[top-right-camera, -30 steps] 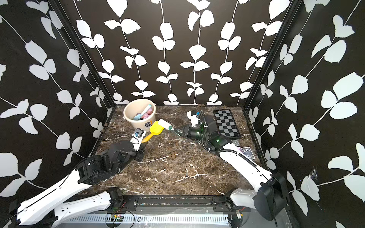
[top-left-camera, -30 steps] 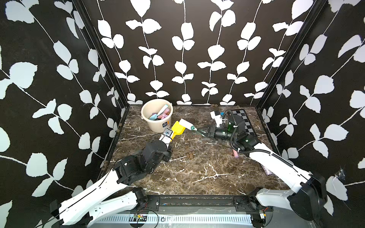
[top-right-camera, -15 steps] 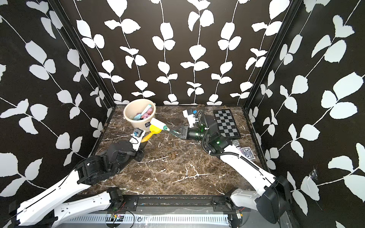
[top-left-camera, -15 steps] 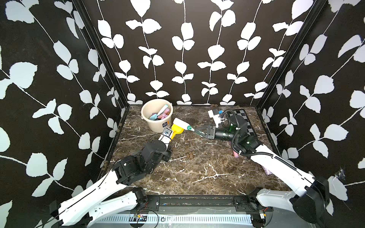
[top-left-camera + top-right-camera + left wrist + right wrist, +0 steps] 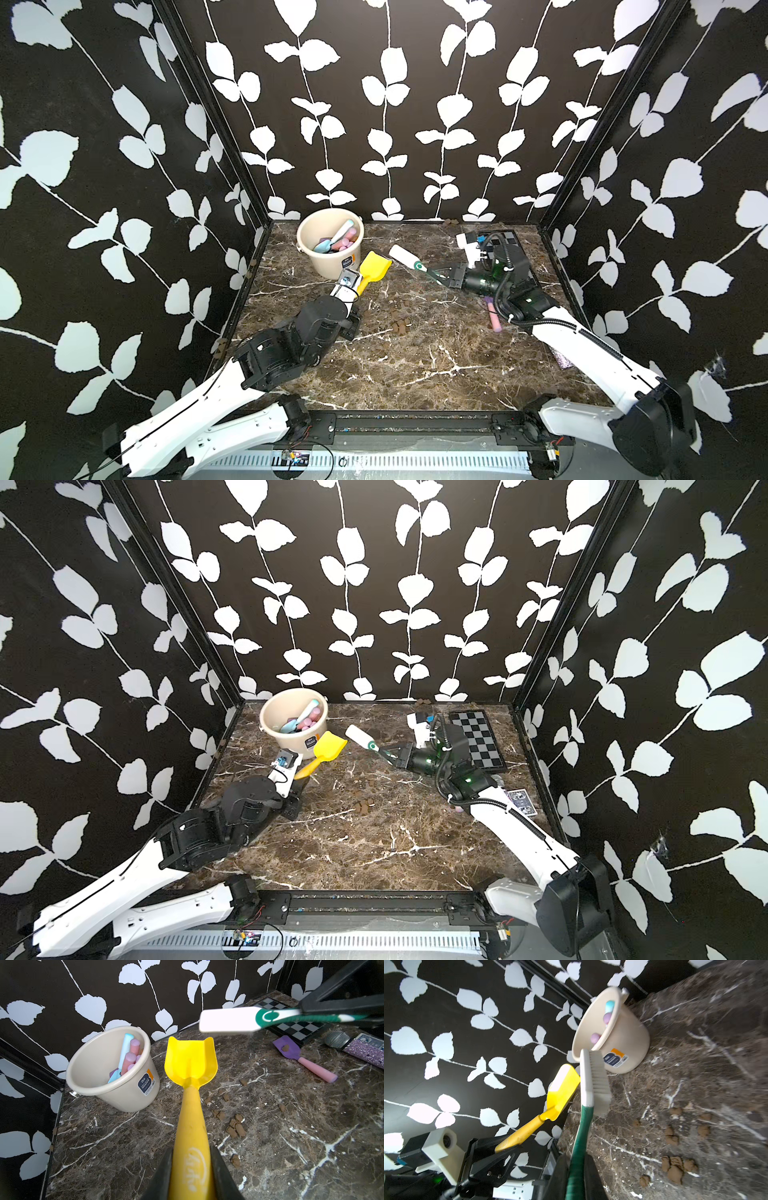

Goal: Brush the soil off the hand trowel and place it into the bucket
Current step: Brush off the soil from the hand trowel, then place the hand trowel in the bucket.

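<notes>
Brush (image 5: 402,254), white head, green handle: drawing back from the yellow blade it was crowding half a second ago, now hanging just beside the blade tip, apart from it.

Right gripper (image 5: 441,276): clenching the green handle.

Hand trowel (image 5: 191,1059), yellow: being held clear of the marble table (image 5: 415,365), blade pointing past the bucket's side. The blade is showing no soil in the left wrist view.

Left gripper (image 5: 191,1153): grasping the trowel's handle.

Soil (image 5: 234,1126): lying in brown clumps on the table under and beside the trowel.

Bucket (image 5: 305,249): standing near the blade, already holding pastel tools (image 5: 338,239).

Step in hand: brushing, seemingly ending.

Next move: lifting the blade over the rim before letting go, with the brush keeping clear.
</notes>
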You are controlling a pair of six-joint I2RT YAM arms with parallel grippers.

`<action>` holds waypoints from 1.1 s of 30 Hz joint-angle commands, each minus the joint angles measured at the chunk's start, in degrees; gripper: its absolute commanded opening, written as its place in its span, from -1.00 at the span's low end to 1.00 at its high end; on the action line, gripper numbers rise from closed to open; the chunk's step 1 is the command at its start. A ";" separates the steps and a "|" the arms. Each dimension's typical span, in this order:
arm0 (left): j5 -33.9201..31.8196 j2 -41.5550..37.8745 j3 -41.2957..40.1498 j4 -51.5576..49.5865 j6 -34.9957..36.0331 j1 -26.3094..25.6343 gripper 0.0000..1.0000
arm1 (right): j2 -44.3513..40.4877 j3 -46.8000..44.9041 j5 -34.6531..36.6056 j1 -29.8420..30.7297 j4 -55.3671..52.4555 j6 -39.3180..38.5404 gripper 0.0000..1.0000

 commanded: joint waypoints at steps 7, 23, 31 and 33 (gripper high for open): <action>-11.26 6.19 17.03 -8.67 -8.72 2.44 -1.00 | -10.13 -2.55 13.53 -2.81 -3.56 -4.90 -1.00; 7.60 32.08 37.75 -18.28 -26.74 35.90 -1.00 | -17.57 -6.95 17.21 -2.81 -4.96 -3.66 -1.00; 10.45 42.90 41.09 -20.07 -46.78 40.42 -1.00 | -19.29 -5.69 17.13 -2.81 -8.39 -6.34 -1.00; 11.68 44.65 41.11 -18.57 -49.51 40.47 -1.00 | -19.80 -5.64 16.99 -2.86 -9.02 -6.73 -1.00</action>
